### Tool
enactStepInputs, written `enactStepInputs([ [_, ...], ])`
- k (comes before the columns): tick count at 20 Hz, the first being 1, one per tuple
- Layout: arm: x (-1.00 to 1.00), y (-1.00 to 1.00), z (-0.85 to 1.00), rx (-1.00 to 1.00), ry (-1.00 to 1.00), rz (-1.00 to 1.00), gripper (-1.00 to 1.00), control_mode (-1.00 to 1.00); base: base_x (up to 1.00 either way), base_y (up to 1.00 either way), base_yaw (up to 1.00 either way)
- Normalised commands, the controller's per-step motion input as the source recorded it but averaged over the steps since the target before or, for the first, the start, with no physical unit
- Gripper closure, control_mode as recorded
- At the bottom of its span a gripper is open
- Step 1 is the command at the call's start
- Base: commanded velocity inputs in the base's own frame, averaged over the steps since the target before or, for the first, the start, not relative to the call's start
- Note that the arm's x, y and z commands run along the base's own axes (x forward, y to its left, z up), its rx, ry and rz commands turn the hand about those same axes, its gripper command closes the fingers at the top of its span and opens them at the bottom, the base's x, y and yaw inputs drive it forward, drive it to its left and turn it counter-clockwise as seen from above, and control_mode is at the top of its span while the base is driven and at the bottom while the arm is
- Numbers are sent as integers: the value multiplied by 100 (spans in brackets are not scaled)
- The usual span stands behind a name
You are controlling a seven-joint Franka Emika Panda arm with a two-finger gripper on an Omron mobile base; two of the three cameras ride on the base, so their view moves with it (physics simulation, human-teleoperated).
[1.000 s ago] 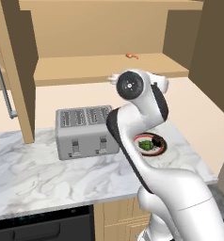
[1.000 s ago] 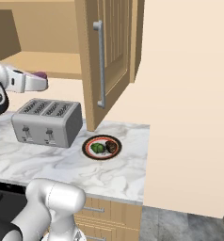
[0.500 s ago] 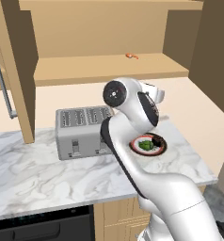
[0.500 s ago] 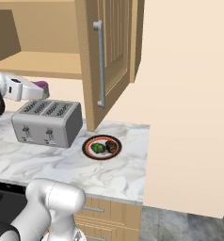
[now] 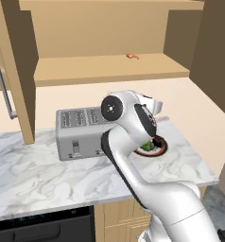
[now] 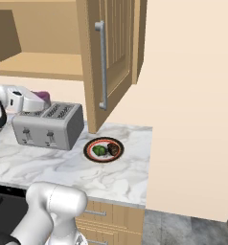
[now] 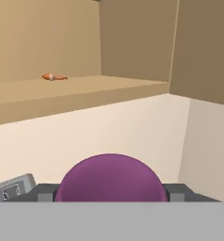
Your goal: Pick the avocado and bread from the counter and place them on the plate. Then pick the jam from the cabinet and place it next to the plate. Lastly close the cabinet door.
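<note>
Jam, a small purple jar with a paler lilac top (image 7: 109, 179), sits clamped between the two dark fingers (image 7: 44, 193), which stand partly open around its width. In the right base view the jar (image 6: 41, 97) rides at the arm's end above the silver four-slot toaster (image 6: 51, 125), out of the light tan wooden wall cabinet (image 5: 109, 71) and short of the worktop.

Two steps look finished: the glossy green oval avocado (image 6: 99, 150) and the dark brown blocky bread chunk (image 6: 114, 150) both lie on the round plate with the orange-red rim (image 6: 89, 145), on the white marble worktop with grey veins (image 6: 130, 167).

Left to do, by my reading: set the jar down beside the plate, then swing shut the panelled cabinet door with its silver bar handle (image 6: 103, 72), which stands wide open. A tiny orange item (image 5: 132, 56) lies on the shelf.
</note>
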Motion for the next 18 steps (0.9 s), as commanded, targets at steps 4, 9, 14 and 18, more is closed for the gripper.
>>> enactStepInputs([
  [4,-1,0,-36,5,0,0,100,-100,0,0,0],
  [9,0,0,-27,7,0,0,100,-100,0,0,0],
  [14,0,0,-20,8,0,-3,100,-100,0,0,0],
  [18,0,0,-22,8,0,-8,100,-100,0,0,0],
])
